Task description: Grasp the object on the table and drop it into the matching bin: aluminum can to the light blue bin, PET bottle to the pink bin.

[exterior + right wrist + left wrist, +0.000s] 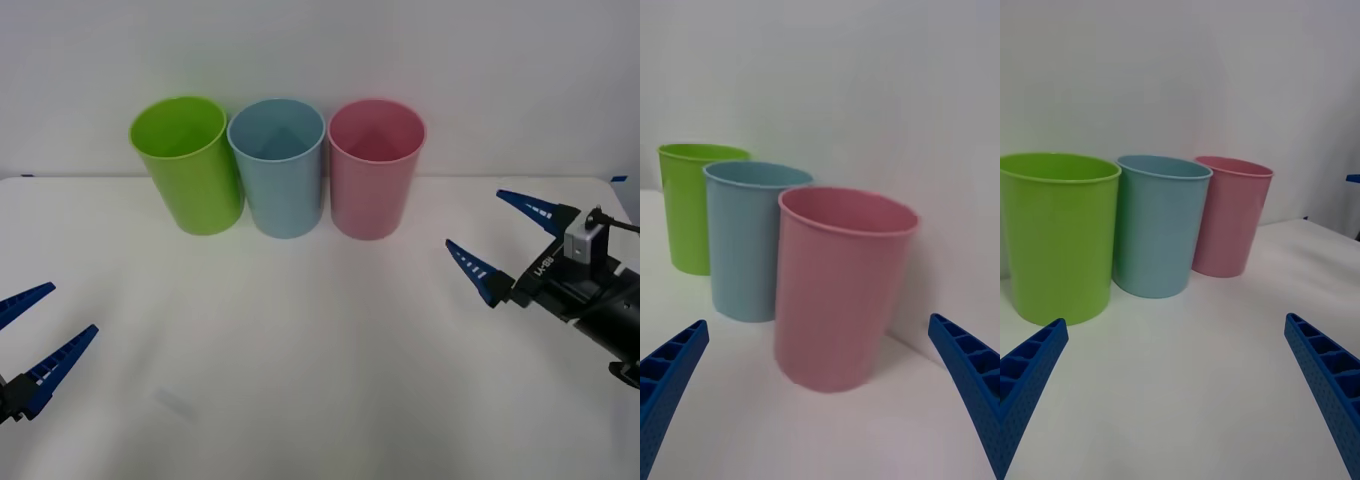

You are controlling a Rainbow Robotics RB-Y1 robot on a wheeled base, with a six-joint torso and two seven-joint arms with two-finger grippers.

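The white table held three cups in a row at its far edge: green cup, light blue bin, pink bin. The right gripper hung wide open and empty right of the pink bin. The left gripper, partly cut off, gaped empty.

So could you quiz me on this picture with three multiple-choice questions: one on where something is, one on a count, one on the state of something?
1. Which bin stands in the middle of the row?
A. lime green bin
B. light blue bin
C. pink bin

2. How many bins stand on the table?
A. two
B. three
C. four

3. How are the right gripper's fingers?
A. spread open, holding nothing
B. shut on a bin
C. shut on a bottle

Answers:
1 B: the light blue bin has the lime green bin and pink bin either side.
2 B: three stand on the table.
3 A: the right gripper is open, like the left gripper.
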